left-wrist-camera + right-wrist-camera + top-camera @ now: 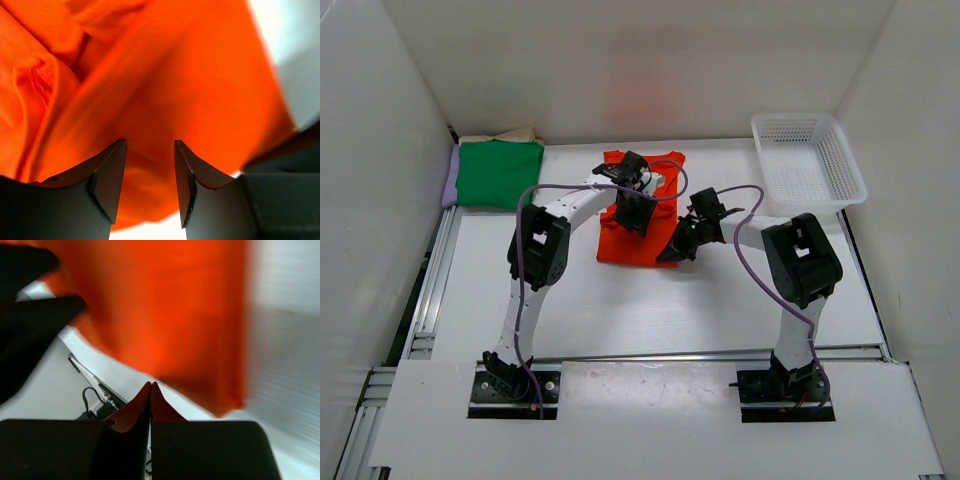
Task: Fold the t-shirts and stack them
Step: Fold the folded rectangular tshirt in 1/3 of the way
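White table [650, 310] was occupied mid-way toward its far edge by the orange-red t-shirt [618, 245], partly hidden under the left hand [150, 144], whose fingers were held parted. The right hand [150, 384] was clenched. At the far left corner, the lilac t-shirt [449, 180] and beige t-shirt [500, 135] were mostly covered by the green t-shirt [500, 172].

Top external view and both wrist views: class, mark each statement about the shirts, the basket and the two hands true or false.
1. The orange-red t-shirt lies inside the white basket. False: it lies mid-table, outside the basket.
2. The green t-shirt lies on the opposite side from the basket. True.
3. The right hand has its jaws shut. True.
4. The left hand has its jaws shut. False: they stand apart, over orange cloth.
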`<act>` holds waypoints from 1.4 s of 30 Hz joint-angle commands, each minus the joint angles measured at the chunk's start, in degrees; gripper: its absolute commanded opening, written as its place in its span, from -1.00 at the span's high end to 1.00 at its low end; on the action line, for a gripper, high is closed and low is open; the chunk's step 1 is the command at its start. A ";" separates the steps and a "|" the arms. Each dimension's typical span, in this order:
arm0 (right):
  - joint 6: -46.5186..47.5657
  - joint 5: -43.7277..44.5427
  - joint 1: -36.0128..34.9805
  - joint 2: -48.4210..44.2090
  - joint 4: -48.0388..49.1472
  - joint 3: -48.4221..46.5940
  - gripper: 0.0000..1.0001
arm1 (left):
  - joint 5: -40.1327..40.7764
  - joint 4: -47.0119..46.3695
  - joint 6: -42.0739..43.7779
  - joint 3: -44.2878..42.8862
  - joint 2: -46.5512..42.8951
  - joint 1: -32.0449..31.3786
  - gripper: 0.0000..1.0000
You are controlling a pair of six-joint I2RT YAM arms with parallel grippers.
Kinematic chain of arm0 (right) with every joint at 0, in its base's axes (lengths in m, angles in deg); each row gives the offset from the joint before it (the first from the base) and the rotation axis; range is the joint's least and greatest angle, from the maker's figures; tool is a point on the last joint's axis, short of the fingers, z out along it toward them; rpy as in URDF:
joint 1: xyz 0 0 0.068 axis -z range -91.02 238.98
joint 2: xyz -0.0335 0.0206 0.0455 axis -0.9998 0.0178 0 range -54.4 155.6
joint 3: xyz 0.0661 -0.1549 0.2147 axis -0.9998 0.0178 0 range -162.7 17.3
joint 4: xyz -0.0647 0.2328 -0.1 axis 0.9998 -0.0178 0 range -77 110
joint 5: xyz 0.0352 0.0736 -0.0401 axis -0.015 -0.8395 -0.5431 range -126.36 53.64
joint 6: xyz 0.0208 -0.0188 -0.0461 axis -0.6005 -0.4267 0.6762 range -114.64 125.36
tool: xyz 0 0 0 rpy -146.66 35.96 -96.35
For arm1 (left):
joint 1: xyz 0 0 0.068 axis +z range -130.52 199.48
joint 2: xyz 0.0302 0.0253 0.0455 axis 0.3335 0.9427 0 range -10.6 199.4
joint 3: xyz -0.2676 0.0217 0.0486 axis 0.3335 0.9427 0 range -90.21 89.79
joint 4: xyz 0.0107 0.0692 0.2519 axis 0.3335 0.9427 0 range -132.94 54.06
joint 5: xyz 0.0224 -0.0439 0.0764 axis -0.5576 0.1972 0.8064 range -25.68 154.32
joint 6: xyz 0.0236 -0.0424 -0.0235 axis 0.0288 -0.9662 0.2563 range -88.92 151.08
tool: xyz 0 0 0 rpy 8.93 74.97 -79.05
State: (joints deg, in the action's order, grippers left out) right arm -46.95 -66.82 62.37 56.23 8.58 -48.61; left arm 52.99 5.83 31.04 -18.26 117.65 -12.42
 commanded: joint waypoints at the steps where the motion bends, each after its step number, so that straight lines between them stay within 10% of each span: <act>1: -6.47 1.10 2.00 -0.33 5.16 4.02 0.99 | 1.48 1.32 0.03 -4.36 0.95 0.08 -0.07; 23: -1.04 0.49 2.00 -0.41 0.52 6.41 0.99 | 33.03 -6.06 0.03 -27.18 14.22 4.91 -0.42; 34: 4.85 1.10 2.00 -3.31 -4.39 1.40 0.88 | 10.55 -6.59 0.03 -11.93 -9.76 7.82 -1.00; 42: 4.15 1.10 2.00 0.63 -4.40 -3.78 0.07 | 4.93 -2.81 0.03 4.85 -16.53 16.93 -0.91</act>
State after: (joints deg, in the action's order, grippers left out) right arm -43.52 -65.86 64.49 55.70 4.88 -48.77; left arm 62.65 -0.79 31.11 -19.22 100.51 -1.12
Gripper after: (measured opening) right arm 0.452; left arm 0.970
